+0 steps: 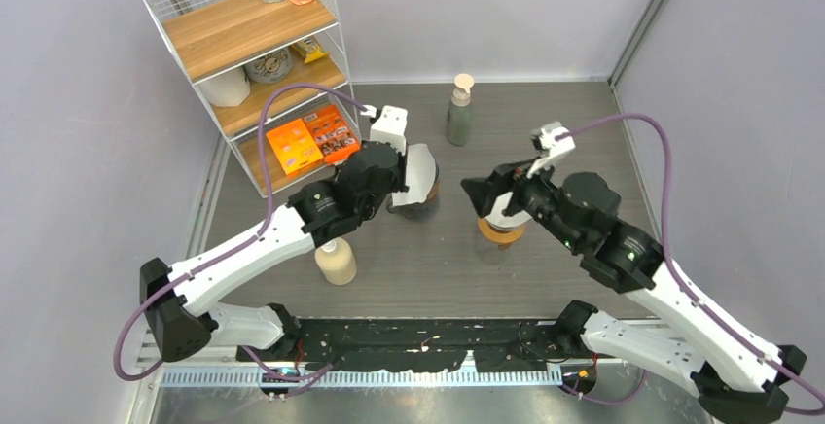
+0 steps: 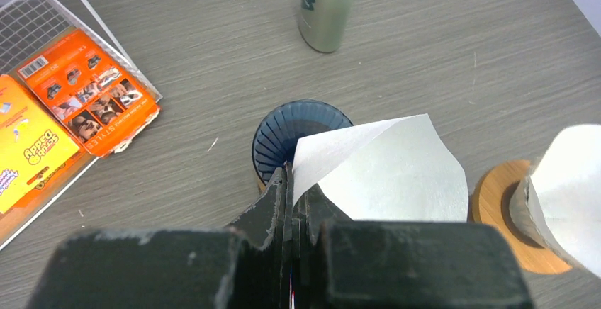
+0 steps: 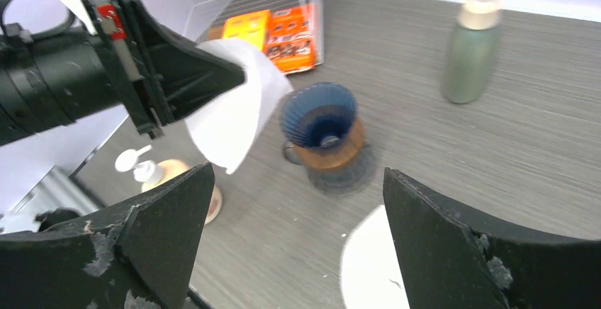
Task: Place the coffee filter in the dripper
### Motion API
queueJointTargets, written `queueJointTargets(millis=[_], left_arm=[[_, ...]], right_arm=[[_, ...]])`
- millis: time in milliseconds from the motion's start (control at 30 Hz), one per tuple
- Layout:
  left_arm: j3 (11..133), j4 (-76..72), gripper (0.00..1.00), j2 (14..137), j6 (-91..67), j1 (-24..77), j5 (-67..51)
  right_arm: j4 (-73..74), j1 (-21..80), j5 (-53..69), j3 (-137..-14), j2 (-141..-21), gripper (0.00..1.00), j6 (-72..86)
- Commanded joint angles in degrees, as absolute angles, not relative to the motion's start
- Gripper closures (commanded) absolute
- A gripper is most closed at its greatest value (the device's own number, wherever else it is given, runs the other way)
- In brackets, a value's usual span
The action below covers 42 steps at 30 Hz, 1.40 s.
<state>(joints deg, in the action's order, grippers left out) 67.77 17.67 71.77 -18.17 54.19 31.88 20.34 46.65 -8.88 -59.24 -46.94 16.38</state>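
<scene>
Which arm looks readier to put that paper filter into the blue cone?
The left. Its gripper is shut on the coffee filter, right by the blue dripper. The right gripper is open and empty, nearer the wooden holder.

Crowded at the dripper, open toward the back right.
Above the dark blue ribbed cone dripper (image 3: 319, 114): taken up by the left claw (image 2: 290, 174), clamped on a white paper filter (image 2: 383, 171). Hemmed at far left by the white wire rack with wooden shelves (image 1: 243, 40), at near left by a beige pump bottle (image 1: 337, 261), at right by a wooden-ringed stand of white filters (image 1: 501, 231) beneath the wide-spread right claw (image 3: 298, 174). Bare grey bench (image 1: 584, 123) right of the green pump bottle (image 1: 460, 113).
</scene>
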Motion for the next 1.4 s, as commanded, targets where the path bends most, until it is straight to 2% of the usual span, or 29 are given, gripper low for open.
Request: queueJointTargets(millis=[0, 133, 333, 500, 1000, 1167, 1367], left_arm=[[72.4, 20.0, 1.0, 74.0, -21.1, 51.6, 30.7], [74.4, 21.3, 1.0, 76.0, -23.4, 48.4, 25.2], [75.7, 22.2, 1.0, 78.6, -24.1, 47.0, 23.7], [78.3, 24.6, 1.0, 81.5, -26.3, 45.0, 20.0], [82.7, 27.5, 1.0, 88.5, -30.3, 41.6, 13.7], [83.7, 28.7, 1.0, 90.3, -30.8, 41.0, 13.6], [84.3, 29.7, 1.0, 92.3, -30.6, 40.7, 12.9]], right_arm=[[18.6, 46.5, -22.6, -54.2, -39.6, 0.05, 18.9], [22.1, 46.5, -32.3, -51.9, -35.8, 0.05, 20.0], [28.6, 46.5, -49.0, -49.4, -30.7, 0.05, 22.1], [30.8, 46.5, -56.2, -48.3, -26.9, 0.05, 24.2], [32.7, 44.9, -58.0, -48.6, -33.0, 0.05, 23.4], [32.7, 40.6, -52.7, -48.7, -35.0, 0.05, 23.1], [30.9, 28.4, -38.0, -46.7, -37.6, 0.05, 22.4]])
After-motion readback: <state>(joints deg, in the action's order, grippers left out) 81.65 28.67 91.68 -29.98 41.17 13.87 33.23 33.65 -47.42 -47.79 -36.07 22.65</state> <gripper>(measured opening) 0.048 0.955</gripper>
